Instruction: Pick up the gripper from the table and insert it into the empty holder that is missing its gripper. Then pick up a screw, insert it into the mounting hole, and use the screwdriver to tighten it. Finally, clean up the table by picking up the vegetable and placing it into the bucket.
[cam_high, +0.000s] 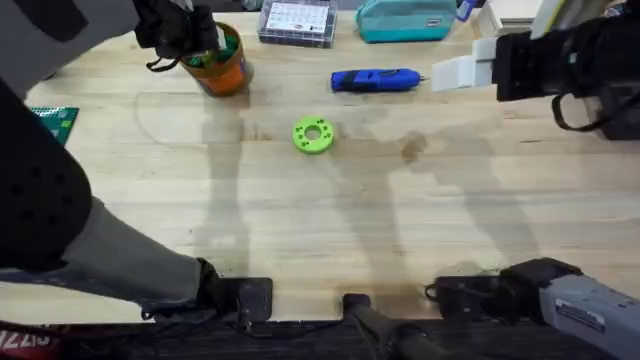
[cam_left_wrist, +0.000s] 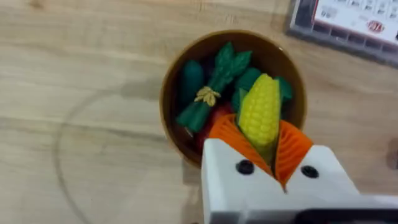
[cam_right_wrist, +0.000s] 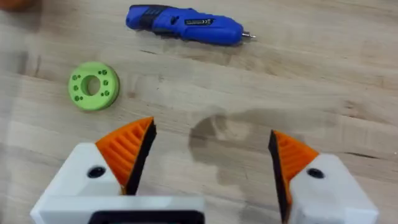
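**One release left, and it could miss**

Left gripper (cam_left_wrist: 268, 163) is pinching the vegetable (cam_left_wrist: 260, 114) over the bucket (cam_left_wrist: 171, 81) near the bench's far-left corner; releasing off-centre risks a rim bounce. Right gripper (cam_right_wrist: 211, 155) is hanging wide apart, near the screwdriver (cam_right_wrist: 185, 25).

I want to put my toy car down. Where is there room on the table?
The wide bare wood in front of the green ring, toward the arms' bases, is free. So is the patch between the ring and the orange bucket. The back edge is crowded: bucket, blue screwdriver, a clear box and a teal pouch.
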